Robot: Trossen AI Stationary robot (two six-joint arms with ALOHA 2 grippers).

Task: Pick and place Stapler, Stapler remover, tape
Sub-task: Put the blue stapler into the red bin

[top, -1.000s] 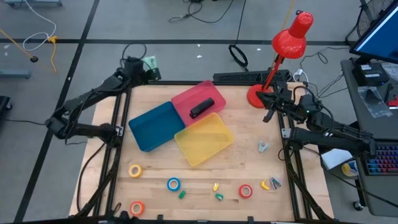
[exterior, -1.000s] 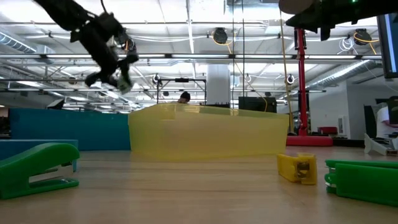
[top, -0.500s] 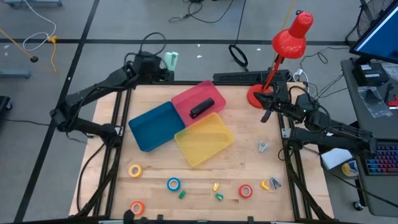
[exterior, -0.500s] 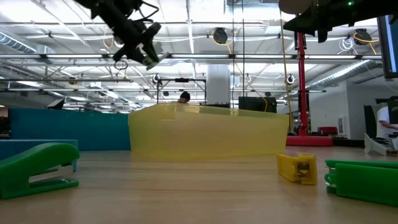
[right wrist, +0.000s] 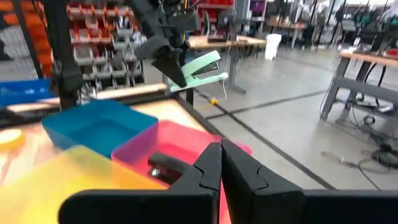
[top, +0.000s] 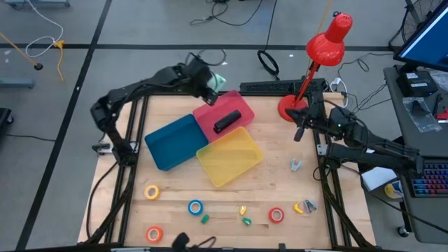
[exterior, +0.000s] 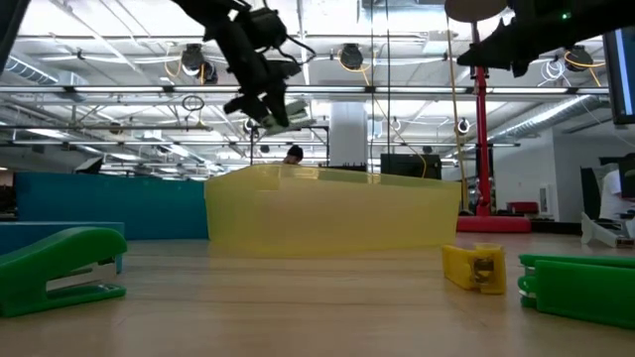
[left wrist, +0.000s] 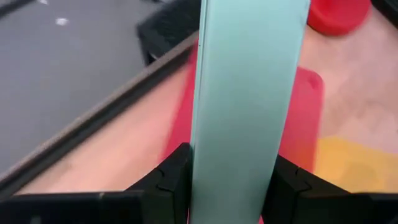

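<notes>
My left gripper (top: 208, 82) is shut on a pale mint-green stapler (top: 219, 80), held in the air over the far edge of the table, just beyond the pink bin (top: 207, 112). A black stapler (top: 225, 122) lies in the pink bin. Yellow (top: 152, 191), blue (top: 195, 207), orange (top: 154, 234) and red (top: 276, 215) tape rolls lie flat near the front edge. A grey stapler remover (top: 297, 165) lies at the right. My right gripper (top: 299, 133) hangs shut at the table's right side, near the lamp base. My left gripper pinches the mint stapler by its two long sides (left wrist: 198, 163) between its two fingers (left wrist: 171, 182). The fingers slant down from the table's far left and lie along the stapler, which juts out ahead of them (right wrist: 202, 67). It is lifted clear of everything.
A blue bin (top: 175, 140) and a yellow bin (top: 229, 155) adjoin the pink one mid-table. A red desk lamp (top: 325, 42) and a black power strip (top: 276, 87) stand at the far right. Small green and yellow pieces (top: 245, 220) lie between the tape rolls. A green stapler (exterior: 60, 268) lies near the front.
My left gripper has carried the mint stapler from the table's far left corner toward the right along the far edge, up to the pink bin. It has risen a little and rolled about its pointing line, staying shut on the stapler.
</notes>
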